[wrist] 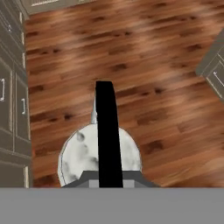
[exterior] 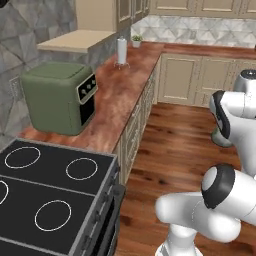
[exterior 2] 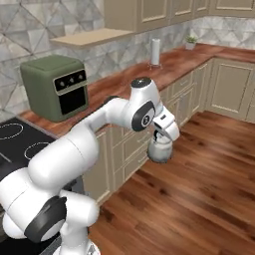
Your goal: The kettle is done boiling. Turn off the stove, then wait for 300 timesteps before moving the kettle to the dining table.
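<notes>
The end effector [exterior 2: 162, 135] is pressed together on the thin black handle [wrist: 107, 131] of the kettle [exterior 2: 160, 151], which hangs directly beneath it, clear of any support, over the wooden floor [exterior 2: 199, 189]. From the hand camera, the handle runs straight up the middle of the kettle's rounded silvery body, with floorboards spreading out on every side below. In the left base view a greyish shape that seems to be the kettle [exterior: 220, 137] peeks out just behind the white arm, though most of it is hidden. Beside the end effector, toward the wall, stands a run of beige cabinets [exterior 2: 130, 144] carrying a reddish-brown wooden surface [exterior 2: 124, 79]. Farther along that surface, behind the arm, sits a boxy green oven [exterior 2: 56, 85] with a dark door and small dials. Beyond it, nearest the robot's base, lies the stove [exterior: 50, 190], a black glass top marked with white rings, all of them bare. Well away from the end effector, near the far corner of the surface, a white roll on a stand [exterior 2: 156, 51] stands upright, with a small potted plant [exterior 2: 191, 42] behind it.
</notes>
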Motion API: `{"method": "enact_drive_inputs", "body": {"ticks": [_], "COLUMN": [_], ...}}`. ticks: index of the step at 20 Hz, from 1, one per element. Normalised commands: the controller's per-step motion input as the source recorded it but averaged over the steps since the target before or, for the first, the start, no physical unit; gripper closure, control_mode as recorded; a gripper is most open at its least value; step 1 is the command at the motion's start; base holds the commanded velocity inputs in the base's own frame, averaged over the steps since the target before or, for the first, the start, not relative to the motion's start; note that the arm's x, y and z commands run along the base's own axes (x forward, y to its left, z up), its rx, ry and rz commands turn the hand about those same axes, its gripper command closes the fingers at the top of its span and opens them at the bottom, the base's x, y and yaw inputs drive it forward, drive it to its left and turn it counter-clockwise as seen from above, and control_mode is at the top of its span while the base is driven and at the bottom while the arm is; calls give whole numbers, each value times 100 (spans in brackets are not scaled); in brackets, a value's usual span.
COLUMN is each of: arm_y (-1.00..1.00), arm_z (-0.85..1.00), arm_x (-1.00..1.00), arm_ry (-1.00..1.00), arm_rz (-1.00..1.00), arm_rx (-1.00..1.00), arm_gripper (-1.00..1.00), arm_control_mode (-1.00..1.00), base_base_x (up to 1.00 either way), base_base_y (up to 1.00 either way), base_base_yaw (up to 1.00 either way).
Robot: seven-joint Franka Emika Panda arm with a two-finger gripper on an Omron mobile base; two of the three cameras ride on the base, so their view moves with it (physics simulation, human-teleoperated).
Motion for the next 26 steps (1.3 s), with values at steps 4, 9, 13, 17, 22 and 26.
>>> {"method": "enact_drive_inputs", "body": {"ticks": [4, 9, 13, 17, 22, 26], "arm_y": [0, 0, 0, 0, 0, 0], "arm_z": [0, 0, 0, 0, 0, 0], "arm_x": [0, 0, 0, 0, 0, 0], "arm_ry": [0, 0, 0, 0, 0, 0], "arm_rz": [0, 0, 0, 0, 0, 0], "arm_rx": [0, 0, 0, 0, 0, 0], "arm_gripper": [100, 100, 100, 100, 100, 100], "arm_control_mode": [100, 100, 100, 100, 100, 100], "base_base_x": [12, 27, 41, 52, 69, 82], "base_base_y": [12, 9, 8, 18, 31, 53], "base_base_yaw": [-65, -67, -67, -63, -53, -45]}}
